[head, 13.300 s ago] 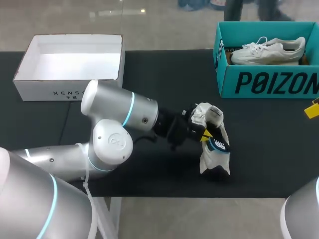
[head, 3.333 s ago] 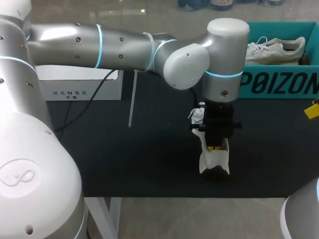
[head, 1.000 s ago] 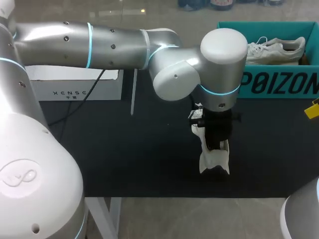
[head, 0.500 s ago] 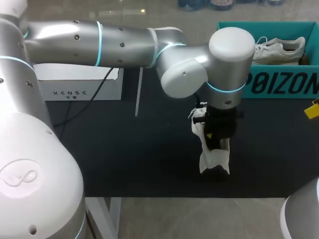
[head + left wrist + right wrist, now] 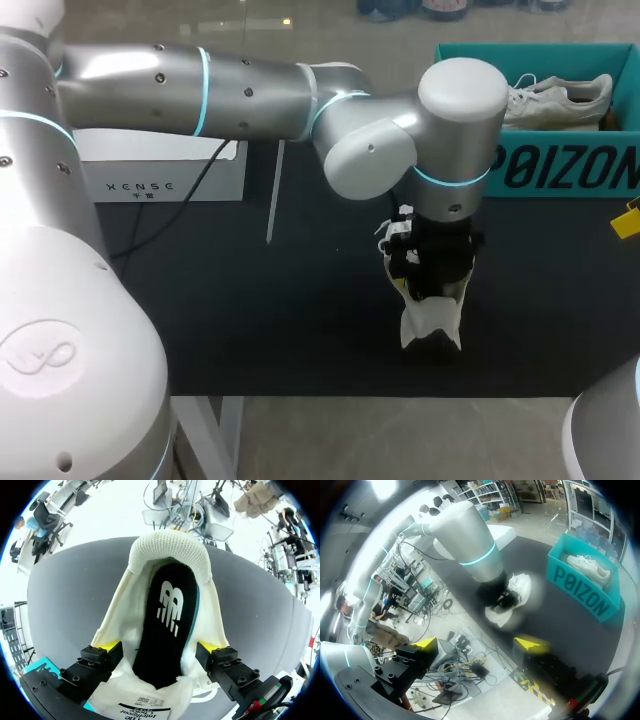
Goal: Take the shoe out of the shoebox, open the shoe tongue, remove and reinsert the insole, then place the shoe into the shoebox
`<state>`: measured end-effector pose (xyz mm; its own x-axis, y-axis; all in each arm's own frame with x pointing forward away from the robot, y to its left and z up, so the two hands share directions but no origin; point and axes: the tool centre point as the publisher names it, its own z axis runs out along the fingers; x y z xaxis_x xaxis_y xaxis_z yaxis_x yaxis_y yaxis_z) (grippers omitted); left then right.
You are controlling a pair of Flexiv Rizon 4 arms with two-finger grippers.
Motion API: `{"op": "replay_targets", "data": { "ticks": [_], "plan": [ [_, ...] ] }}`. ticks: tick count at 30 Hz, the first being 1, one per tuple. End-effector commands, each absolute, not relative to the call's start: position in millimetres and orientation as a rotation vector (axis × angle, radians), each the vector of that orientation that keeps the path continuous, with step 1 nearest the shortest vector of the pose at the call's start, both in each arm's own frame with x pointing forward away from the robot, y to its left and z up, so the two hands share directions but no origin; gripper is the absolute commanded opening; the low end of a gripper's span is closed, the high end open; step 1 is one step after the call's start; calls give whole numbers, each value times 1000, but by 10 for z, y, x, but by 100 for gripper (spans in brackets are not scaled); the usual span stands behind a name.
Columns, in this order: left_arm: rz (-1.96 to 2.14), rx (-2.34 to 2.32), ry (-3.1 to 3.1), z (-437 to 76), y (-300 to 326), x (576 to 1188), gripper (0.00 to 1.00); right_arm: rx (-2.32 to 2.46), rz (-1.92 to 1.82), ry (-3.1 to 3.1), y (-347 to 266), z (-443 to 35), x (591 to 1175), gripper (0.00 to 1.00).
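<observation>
The black worktop [image 5: 250,320] carries everything. My left arm [image 5: 250,95] comes in from the left and crosses over the worktop's far side past the middle, and its wrist points straight down near the near edge. It hides part of a white open box [image 5: 150,185] that sits toward the far left corner. A teal shoebox [image 5: 540,170] stands at the far right corner with one white sneaker [image 5: 550,100] lying inside it.

The shoe [image 5: 430,322], cream-white, is outside the shoebox. It sits on the worktop right of the middle, close to the near edge, directly under the left wrist. In the left wrist view its mouth faces the camera, with the tongue [image 5: 145,700] folded back toward the hand. The dark insole [image 5: 167,625] lies inside, running up to the mesh heel collar.

The left hand [image 5: 157,647] is spread wide and reaches into the shoe's mouth, one yellow tip at the inner side of each flank of the upper; whether they press it I cannot tell. The right hand [image 5: 477,642] is off the worktop's near side, fingers wide apart and holding nothing.
</observation>
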<state>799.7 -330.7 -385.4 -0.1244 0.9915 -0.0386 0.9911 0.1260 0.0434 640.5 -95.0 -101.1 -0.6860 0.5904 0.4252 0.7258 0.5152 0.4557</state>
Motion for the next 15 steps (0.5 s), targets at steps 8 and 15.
{"op": "replay_targets", "data": {
  "ticks": [8,15],
  "plan": [
    [50,1987,2273,-3484,-3238,8083,100,-1119,-909,-2538,-947,-1002,6432,100],
    [85,1959,2246,-3175,-3237,8156,100,-1119,-909,-2538,-947,-1002,6432,100]
  ]
}}
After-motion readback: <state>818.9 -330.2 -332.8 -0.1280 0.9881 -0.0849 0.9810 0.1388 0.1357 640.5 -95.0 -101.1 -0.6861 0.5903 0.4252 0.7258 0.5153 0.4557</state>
